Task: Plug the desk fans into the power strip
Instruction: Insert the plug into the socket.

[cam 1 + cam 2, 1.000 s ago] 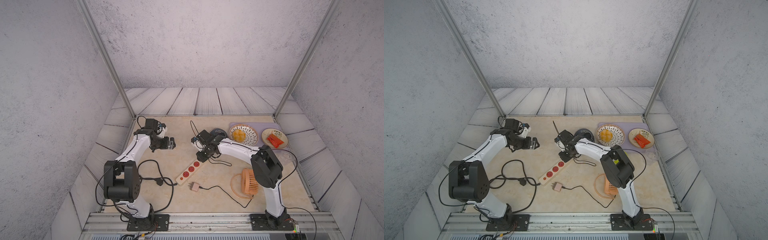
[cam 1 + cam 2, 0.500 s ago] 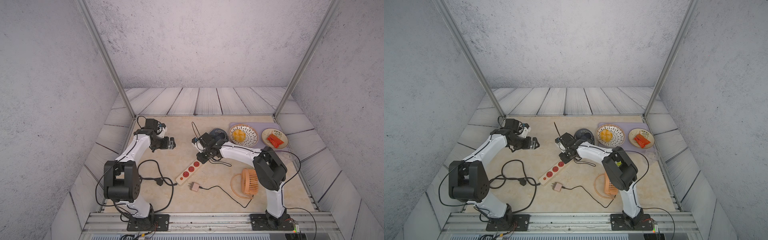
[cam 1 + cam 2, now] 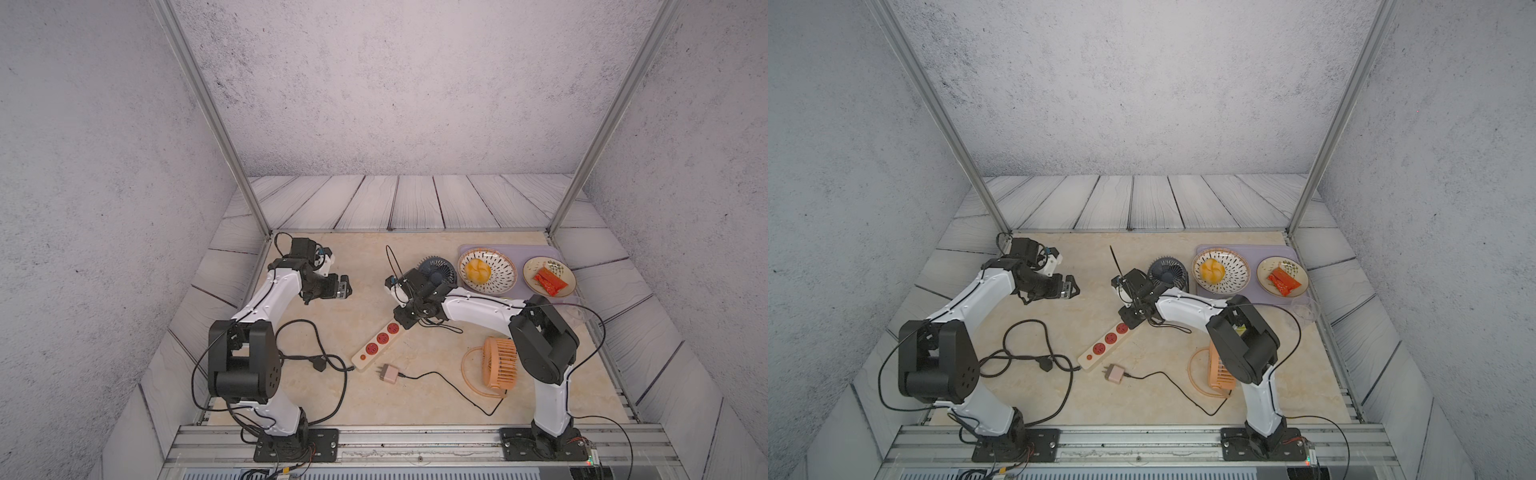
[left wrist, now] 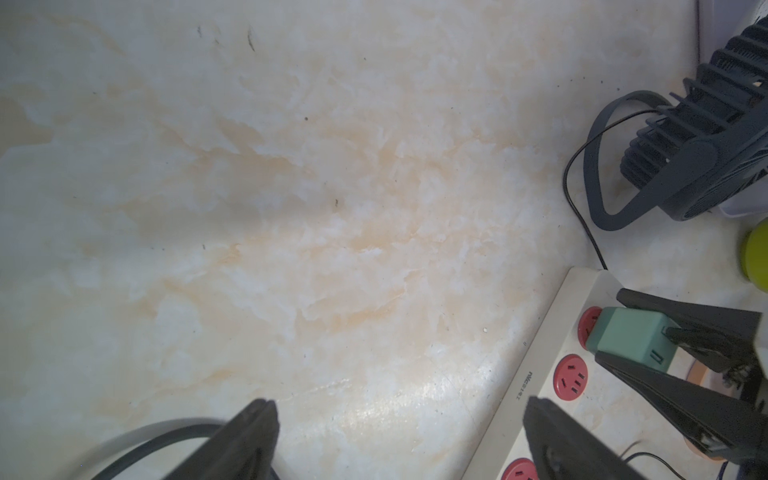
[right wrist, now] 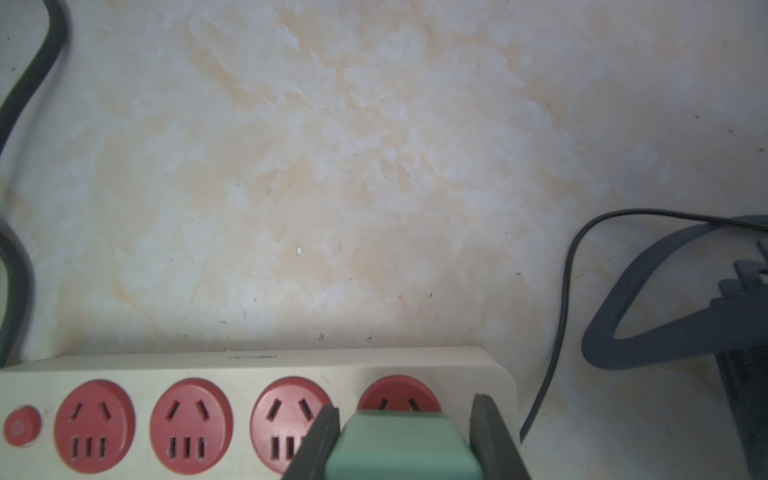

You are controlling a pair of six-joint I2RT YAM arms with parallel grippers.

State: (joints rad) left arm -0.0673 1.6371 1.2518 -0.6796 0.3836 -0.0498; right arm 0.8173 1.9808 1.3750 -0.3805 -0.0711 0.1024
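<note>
Right gripper clamps teal-green block plug over end socket of cream bar-shaped power strip; seating unconfirmed. Left gripper wide apart, empty.

The power strip lies slantwise near the middle of the bench, its button end toward the front edge and three red sockets bare. The right gripper sits over its far end. The left gripper hovers over the left rear part, well apart from the strip. A dark fan stands toward the rear edge. A pink plug lies just beside the strip's near end, and a peach fan lies toward the front right.
</note>
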